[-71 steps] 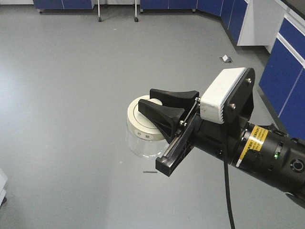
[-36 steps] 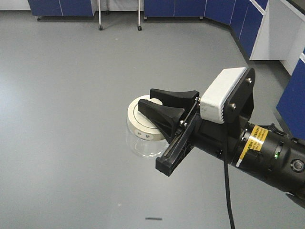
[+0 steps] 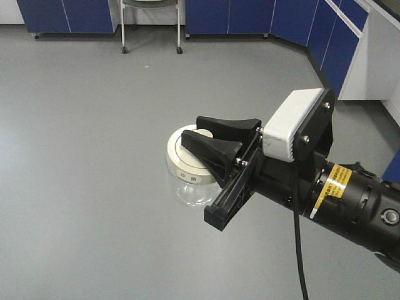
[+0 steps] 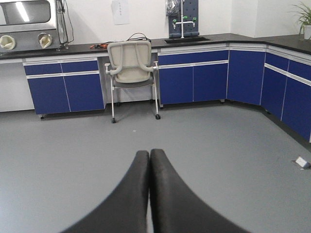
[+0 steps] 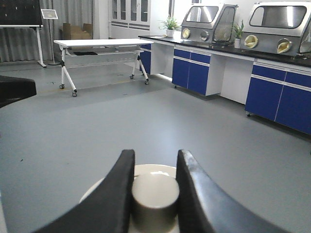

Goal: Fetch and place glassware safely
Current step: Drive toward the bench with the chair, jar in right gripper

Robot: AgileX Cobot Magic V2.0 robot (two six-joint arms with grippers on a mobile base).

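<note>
1. The right gripper [image 3: 192,130] pinches the central knob [image 5: 155,194] of the glass jar [image 3: 185,170], one black finger clamped on each side of it.
2. The jar hangs upright from that grip near the middle of the front-facing view. Its cream-white lid [image 3: 178,156] sits on top of the clear squat body, and the grey floor [image 3: 75,125] shows behind it (small dark marks on the lid's rim are too small to read).
3. A white camera housing [image 3: 294,125] sits on the right wrist just behind the fingers.
4. The left gripper [image 4: 149,155] is pressed together with nothing between its fingers, and it points across the floor towards an office chair [image 4: 131,63].
5. The chair stands against blue cabinets [image 4: 194,77] under a dark countertop.
6. In the right wrist view, a white table [image 5: 97,43] on castors stands far behind the held jar.
</note>
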